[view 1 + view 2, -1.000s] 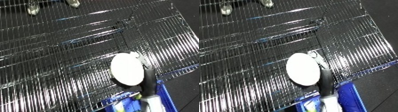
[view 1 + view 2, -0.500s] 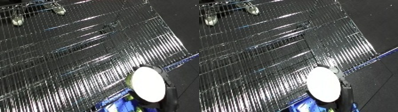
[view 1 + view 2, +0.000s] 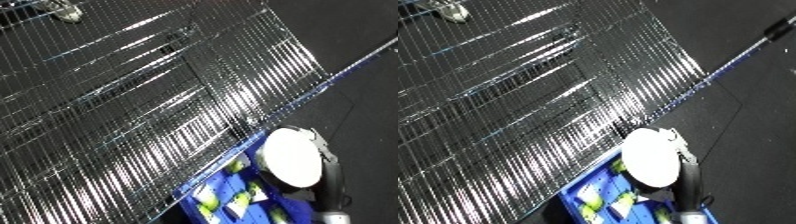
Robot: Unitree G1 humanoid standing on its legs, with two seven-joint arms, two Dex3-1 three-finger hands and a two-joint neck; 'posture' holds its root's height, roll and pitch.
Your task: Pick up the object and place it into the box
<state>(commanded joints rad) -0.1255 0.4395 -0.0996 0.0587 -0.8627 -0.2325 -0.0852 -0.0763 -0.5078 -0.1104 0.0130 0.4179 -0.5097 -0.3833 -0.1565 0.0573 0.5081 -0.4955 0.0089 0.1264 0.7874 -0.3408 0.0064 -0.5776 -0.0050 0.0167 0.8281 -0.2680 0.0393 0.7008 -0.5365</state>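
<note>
Apparently we are looking at a smooth white oval object point(image 3: 293, 159) hanging just above the far right corner of the blue plastic bin point(image 3: 587, 186), with the silver wire-mesh cart panel point(image 3: 133, 100) lying beyond the bin's far rim. A dark upright limb, which we are taking for the right arm point(image 3: 332, 200), is rising at the bin's right side and meeting the oval from beneath. We cannot tell how the hand on it is set, since the oval is hiding it, and the left hand is showing nowhere. Inside the bin, small yellow-green and white packets point(image 3: 210, 198) are lying loose. We are judging the oval to be light, stiff and hollow, with a glossy skin that is likely to slide under a bare touch. So we are favouring a hold across its narrow width, near the grey fitting point(image 3: 325, 150) on the side away from the bin, where an edge is offering some purchase. We are expecting it to drop cleanly into the bin, though it may rock on the packets.
</note>
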